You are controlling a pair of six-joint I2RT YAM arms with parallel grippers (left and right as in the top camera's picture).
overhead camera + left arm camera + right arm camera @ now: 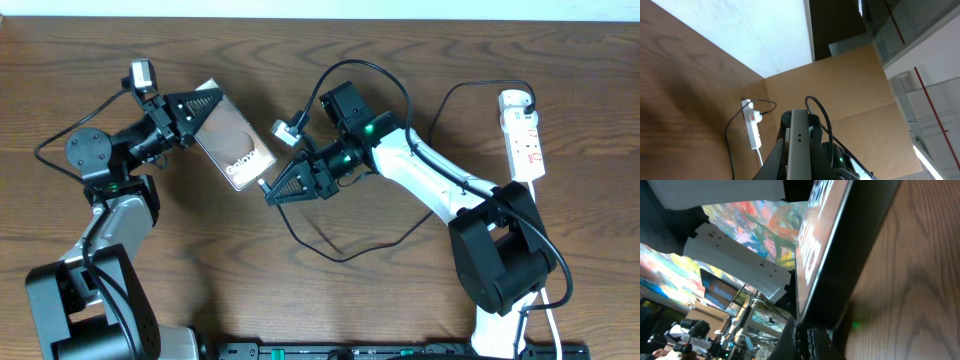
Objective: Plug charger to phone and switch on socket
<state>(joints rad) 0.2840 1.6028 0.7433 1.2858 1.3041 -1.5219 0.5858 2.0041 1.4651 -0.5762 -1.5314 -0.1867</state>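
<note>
The phone point(236, 148) is a silver glossy slab held tilted above the table by its upper end in my left gripper point(203, 112), which is shut on it. The left wrist view shows its grey edge point(799, 131) between the fingers point(799, 170). My right gripper point(272, 192) is shut on the plug end of the charger, at the phone's lower end. The black cable point(335, 255) loops across the table behind it. In the right wrist view the shut fingers point(805, 339) sit just under the phone point(840, 255). The white socket point(525, 135) lies at the far right.
The socket also shows in the left wrist view point(752, 127), with its white cord and a black cable curving beside it. The right arm's white forearm point(430, 170) spans the table between the phone and the socket. Thicker black arm cables arc above the right wrist.
</note>
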